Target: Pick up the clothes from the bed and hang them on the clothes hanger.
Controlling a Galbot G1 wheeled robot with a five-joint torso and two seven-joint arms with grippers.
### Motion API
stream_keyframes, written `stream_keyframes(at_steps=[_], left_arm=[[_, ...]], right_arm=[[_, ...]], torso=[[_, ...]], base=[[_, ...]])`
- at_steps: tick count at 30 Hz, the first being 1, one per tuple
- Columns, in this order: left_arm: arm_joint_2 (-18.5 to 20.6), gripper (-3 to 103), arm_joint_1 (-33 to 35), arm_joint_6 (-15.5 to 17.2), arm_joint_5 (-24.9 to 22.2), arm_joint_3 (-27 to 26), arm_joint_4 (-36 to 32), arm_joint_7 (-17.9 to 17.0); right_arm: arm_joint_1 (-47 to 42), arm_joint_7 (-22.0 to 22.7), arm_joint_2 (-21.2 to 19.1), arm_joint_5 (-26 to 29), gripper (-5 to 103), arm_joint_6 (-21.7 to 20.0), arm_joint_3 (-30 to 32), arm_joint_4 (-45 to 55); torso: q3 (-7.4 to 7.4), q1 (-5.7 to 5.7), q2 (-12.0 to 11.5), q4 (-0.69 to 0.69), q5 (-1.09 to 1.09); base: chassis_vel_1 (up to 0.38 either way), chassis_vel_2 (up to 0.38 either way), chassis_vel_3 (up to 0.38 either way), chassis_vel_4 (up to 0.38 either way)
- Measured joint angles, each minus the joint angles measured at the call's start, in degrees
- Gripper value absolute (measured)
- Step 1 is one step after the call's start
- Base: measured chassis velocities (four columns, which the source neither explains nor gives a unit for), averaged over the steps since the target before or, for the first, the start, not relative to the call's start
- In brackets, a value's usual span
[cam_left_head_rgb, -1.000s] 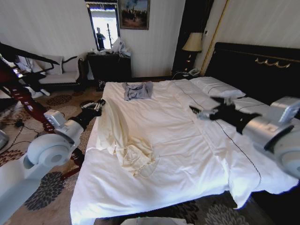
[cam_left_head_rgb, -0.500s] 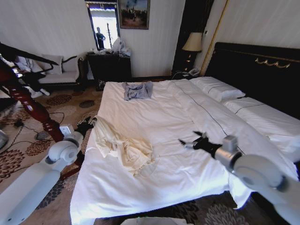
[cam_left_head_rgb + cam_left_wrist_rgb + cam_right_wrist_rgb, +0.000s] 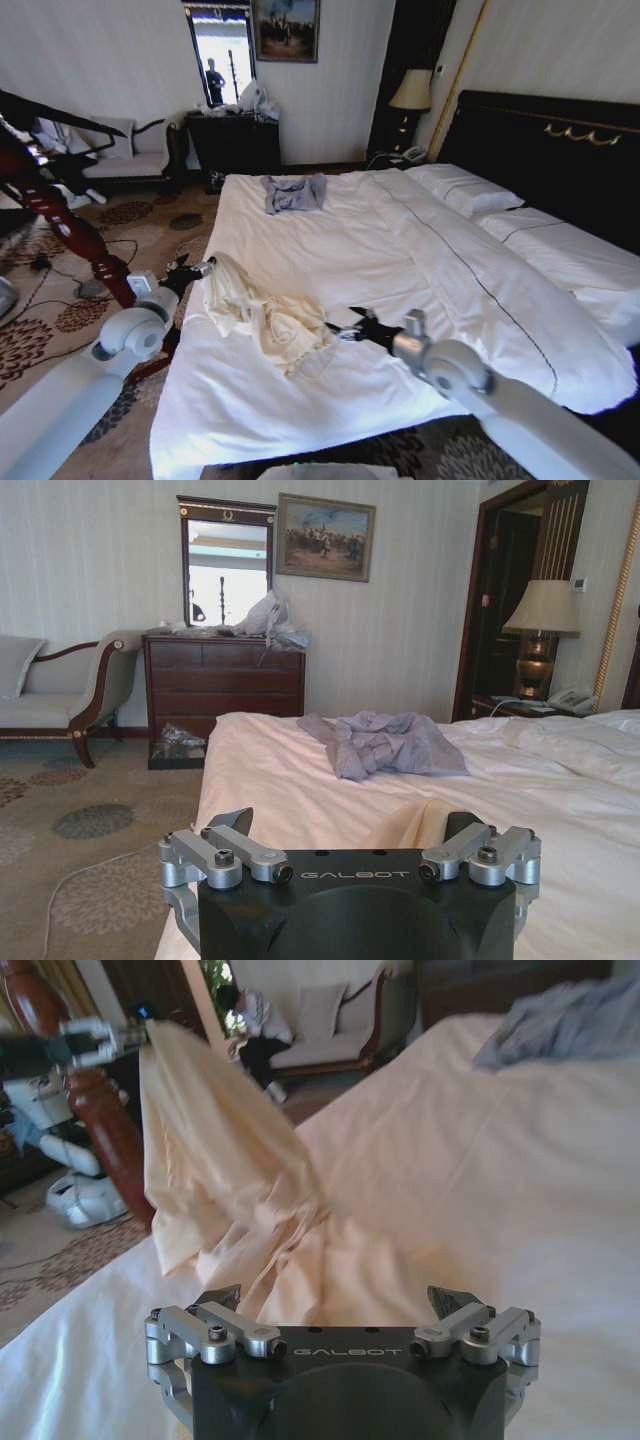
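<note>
Currently, the legible marking is "GALBOT", printed on the black housing of each hand in both wrist views.

Left hand [image 3: 203, 267]: positioned at the left edge of the bed [image 3: 330, 400], open at the upper edge of the clothes [image 3: 265, 315]. In the right wrist view this hand [image 3: 125, 1032] appears farther off, with the cream fabric [image 3: 215, 1170] raised off the sheet so that it hangs as a draped sheet in front of the reddish-brown wooden post [image 3: 100, 1110]. The left wrist view shows the fabric [image 3: 410, 825] only as a small cream fold between the jaws, with a grey-blue garment [image 3: 380, 745] lying farther up the bed.

Right hand [image 3: 347, 330]: low over the bed surface, just beside the lower bunched part of the clothes, fingers released and apart. Its own wrist view [image 3: 340, 1305] confirms the spread jaws, with the fabric directly ahead.

Change against the earlier frames: the right hand has moved from near the pillows across the bed toward the clothes. The left hand has drawn the garment's upper edge toward the bed's left side, and the garment is more bunched.
</note>
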Motion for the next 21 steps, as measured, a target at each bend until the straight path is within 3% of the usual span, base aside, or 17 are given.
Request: stream_keyframes(at_steps=[11,16,20,21], left_arm=[[0.7,100,-0.6,-0.1,-1.0,-0.4,0.2,-0.1],[0.7,100,-0.6,-0.1,-0.9,-0.4,0.3,0.0],[0.7,100,-0.2,-0.1,-1.0,-1.0,0.3,0.1],[0.7,100,-0.2,-0.1,-1.0,-1.0,0.3,0.1]], right_arm=[[1.1,-0.5,2.8,-1.8,100,-1.1,-6.0,-3.7],[2.3,-0.5,3.9,-1.6,90,-1.3,-8.0,-5.7],[2.9,-0.4,4.5,-1.6,68,-0.7,-9.5,-6.4],[2.9,-0.4,4.5,-1.6,68,-0.7,-9.5,-6.4]], torso=[[0.0,0.0,0.0,-0.01,-0.01],[0.0,0.0,0.0,-0.01,0.0],[0.0,0.0,0.0,-0.01,0.01],[0.0,0.0,0.0,-0.01,0.01]], base=[[0.0,0.0,0.0,0.0],[0.0,0.0,0.0,0.0],[0.0,0.0,0.0,0.0],[0.0,0.0,0.0,0.0]])
